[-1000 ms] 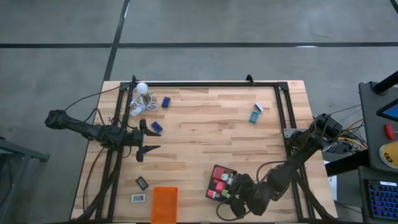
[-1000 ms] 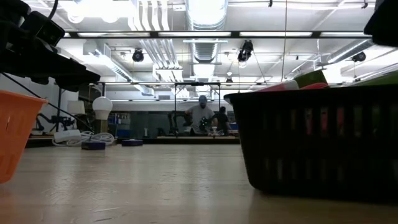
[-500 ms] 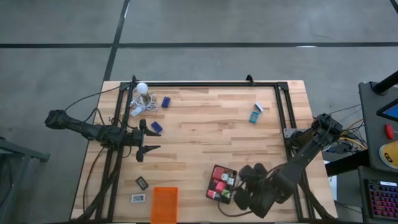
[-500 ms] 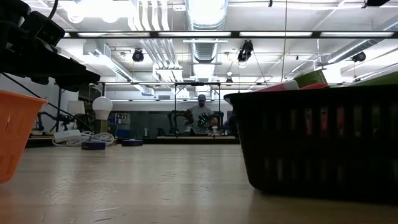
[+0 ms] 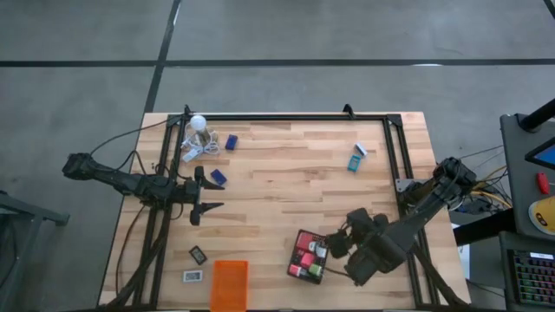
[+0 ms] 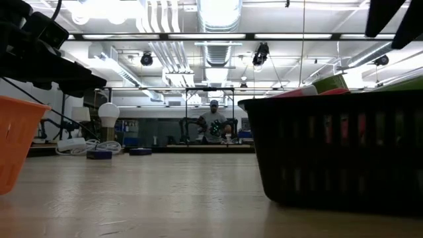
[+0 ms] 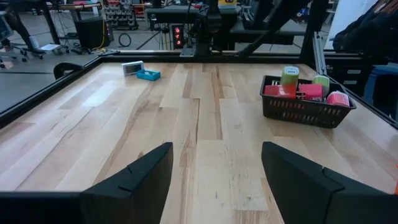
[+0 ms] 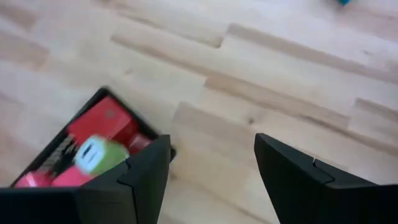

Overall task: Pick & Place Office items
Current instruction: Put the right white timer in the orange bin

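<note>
This is a robotics lab or workshop in a large industrial hall. A butcher-block wooden table [image 5: 286, 182] framed by black metal rails [image 5: 277, 117] stands on a bare grey concrete floor [image 5: 286, 43] marked with dark lines. Overhead run exposed silver ducts [image 6: 218, 13], pipes and rows of strip lights [image 6: 165, 36]. Beyond the table a person [image 6: 213, 122] sits at another workstation amid equipment racks, cables and further machine frames [image 7: 205, 25].

Orange tray [image 5: 229, 284], black tray [image 5: 296, 242], bulb [image 5: 198, 122] on the table [image 5: 286, 182].
</note>
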